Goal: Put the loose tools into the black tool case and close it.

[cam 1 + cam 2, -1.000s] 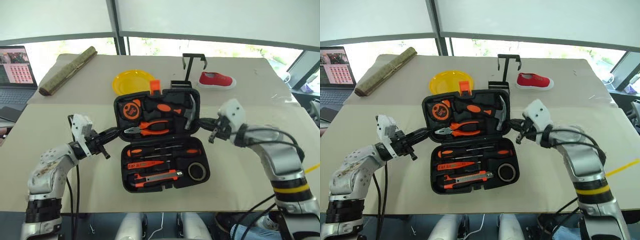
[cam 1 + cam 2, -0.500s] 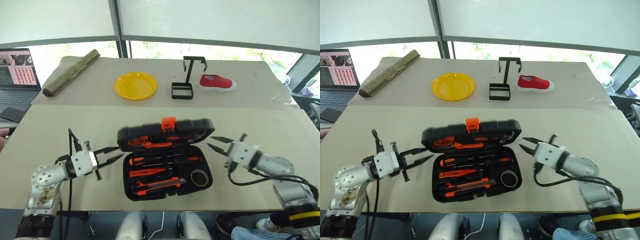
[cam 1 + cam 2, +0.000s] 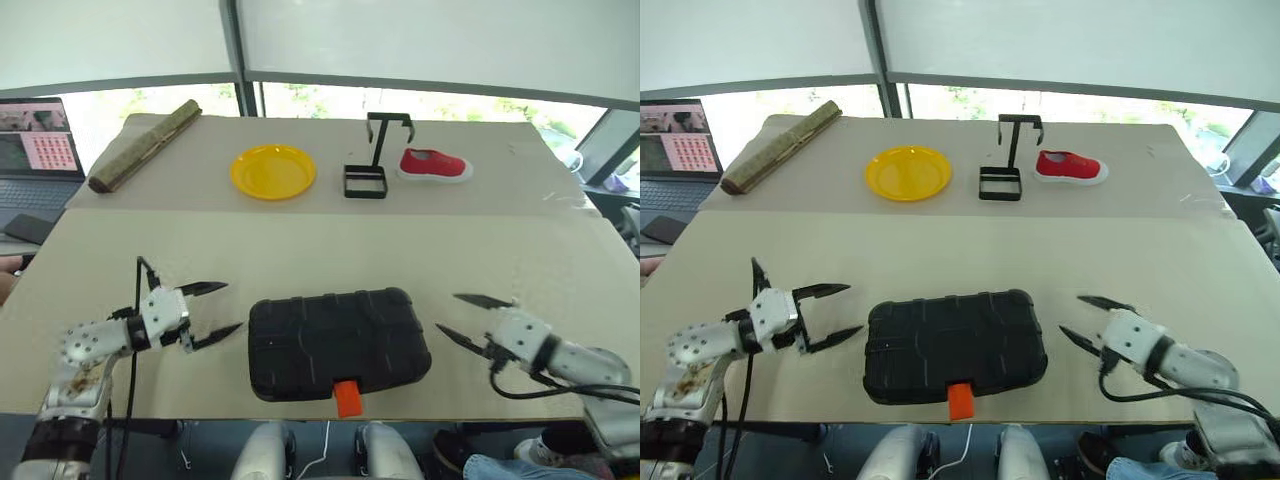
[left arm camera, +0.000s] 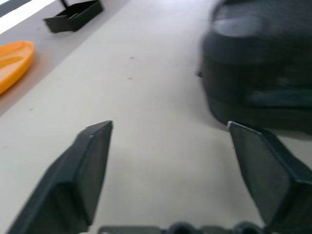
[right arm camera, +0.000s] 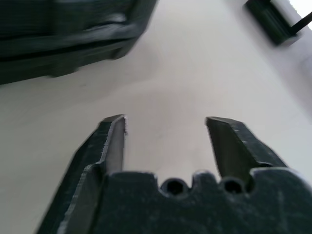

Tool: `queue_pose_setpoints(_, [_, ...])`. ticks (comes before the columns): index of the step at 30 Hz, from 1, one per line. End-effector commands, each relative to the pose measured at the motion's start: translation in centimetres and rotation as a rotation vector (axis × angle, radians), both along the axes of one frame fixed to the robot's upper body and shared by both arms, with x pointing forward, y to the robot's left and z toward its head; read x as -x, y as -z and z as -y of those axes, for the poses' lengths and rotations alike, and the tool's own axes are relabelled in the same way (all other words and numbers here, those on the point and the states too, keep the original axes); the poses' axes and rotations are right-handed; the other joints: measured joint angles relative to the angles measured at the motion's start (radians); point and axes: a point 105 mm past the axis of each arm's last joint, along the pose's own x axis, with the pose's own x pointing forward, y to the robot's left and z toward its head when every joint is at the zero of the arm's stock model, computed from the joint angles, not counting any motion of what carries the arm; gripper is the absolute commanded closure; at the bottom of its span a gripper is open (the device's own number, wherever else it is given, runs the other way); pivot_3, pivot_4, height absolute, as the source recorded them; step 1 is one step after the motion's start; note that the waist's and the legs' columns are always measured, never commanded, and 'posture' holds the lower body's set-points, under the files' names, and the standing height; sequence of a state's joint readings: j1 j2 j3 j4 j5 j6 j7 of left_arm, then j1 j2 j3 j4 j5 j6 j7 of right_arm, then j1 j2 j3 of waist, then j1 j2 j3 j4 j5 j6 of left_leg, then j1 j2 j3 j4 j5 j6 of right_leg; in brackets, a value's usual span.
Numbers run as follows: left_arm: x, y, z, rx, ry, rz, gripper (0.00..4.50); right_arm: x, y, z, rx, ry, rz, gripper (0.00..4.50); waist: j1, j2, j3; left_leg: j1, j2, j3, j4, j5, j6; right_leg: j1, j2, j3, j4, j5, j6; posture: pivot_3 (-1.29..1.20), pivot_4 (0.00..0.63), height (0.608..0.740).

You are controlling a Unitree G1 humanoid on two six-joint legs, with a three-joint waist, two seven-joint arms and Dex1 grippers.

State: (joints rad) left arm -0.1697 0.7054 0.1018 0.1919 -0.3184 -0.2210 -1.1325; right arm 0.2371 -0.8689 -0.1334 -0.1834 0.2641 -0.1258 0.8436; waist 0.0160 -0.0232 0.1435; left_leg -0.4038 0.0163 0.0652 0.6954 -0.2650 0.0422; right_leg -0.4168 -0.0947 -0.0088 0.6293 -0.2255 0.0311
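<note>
the black tool case (image 3: 338, 342) lies lid-up at 6 o'clock on the table, orange latch (image 3: 346, 398) sticking out unfastened. left gripper (image 3: 215, 310) at 9 and right gripper (image 3: 462, 319) at 3 flank it — fingers apart, empty. closing looks done; next likely pressing the latch.
</note>
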Motion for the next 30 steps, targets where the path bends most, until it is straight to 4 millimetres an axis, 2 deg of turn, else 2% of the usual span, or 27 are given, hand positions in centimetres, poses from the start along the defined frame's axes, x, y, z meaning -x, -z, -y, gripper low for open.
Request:
queue_pose_setpoints(1, [-1.0, -1.0, 1.5, 0.025, 0.029, -0.022, 2.34, 2.4, -0.9, -1.5, -0.038, -0.086, -0.132, 2.97, -0.003, 0.000, 0.000, 0.000, 0.000, 0.000, 0.000, 0.000, 0.000, 0.001, 0.000, 0.000, 0.000, 0.000, 0.000, 0.00, 0.150, 0.740])
queue_pose_setpoints(5, [-2.0, -0.4, 2.9, -0.026, 0.089, -0.108, 3.80, 6.1, 0.7, -4.2, 0.017, -0.234, -0.286, 4.35, -0.006, -0.001, 0.000, 0.001, 0.000, -0.001, 0.000, 0.000, 0.000, 0.001, 0.001, 0.000, 0.000, -0.001, 0.001, 0.00, 0.150, 0.740])
queue_pose_setpoints(7, [-2.3, -0.2, 3.2, -0.038, 0.112, -0.135, 4.42, 7.0, 1.2, -5.2, 0.014, -0.260, -0.340, 4.50, -0.008, -0.001, 0.000, 0.001, 0.000, 0.000, 0.000, 0.000, 0.000, 0.001, 0.002, 0.000, 0.000, -0.001, 0.000, 0.00, 0.150, 0.740])
queue_pose_setpoints(11, [-1.9, 0.9, 3.7, -0.087, 0.167, -0.237, 4.42, 6.9, 1.9, -7.2, 0.010, -0.268, -0.353, 4.50, -0.008, -0.002, 0.000, 0.000, 0.000, 0.000, 0.000, 0.000, 0.000, -0.001, 0.002, 0.001, 0.000, -0.001, 0.000, 0.00, 0.150, 0.740])
queue_pose_setpoints(16, [-1.4, 1.5, 4.0, -0.115, 0.208, -0.281, 4.42, 4.1, 1.5, -9.5, -0.047, -0.208, -0.250, 4.50, -0.005, -0.006, 0.000, -0.002, 0.000, 0.000, 0.001, 0.000, -0.001, -0.003, 0.002, 0.001, 0.001, -0.001, 0.000, 0.00, 0.150, 0.740])
queue_pose_setpoints(23, [-0.9, 1.9, 3.4, -0.102, 0.139, -0.298, 4.42, -0.6, 0.1, -10.6, -0.102, -0.116, -0.117, 4.50, -0.010, -0.007, 0.000, -0.003, 0.000, 0.000, 0.002, 0.000, -0.001, -0.004, 0.003, 0.002, 0.001, -0.001, 0.000, 0.00, 0.150, 0.740])
queue_pose_setpoints(30, [-1.0, 1.1, 3.7, -0.013, 0.068, -0.285, 4.42, -3.9, -0.6, -10.9, -0.111, -0.108, -0.072, 4.50, -0.010, -0.007, 0.001, -0.003, 0.000, 0.000, 0.002, 0.000, -0.001, -0.004, 0.002, 0.002, 0.002, -0.001, 0.000, 0.00, 0.150, 0.740])
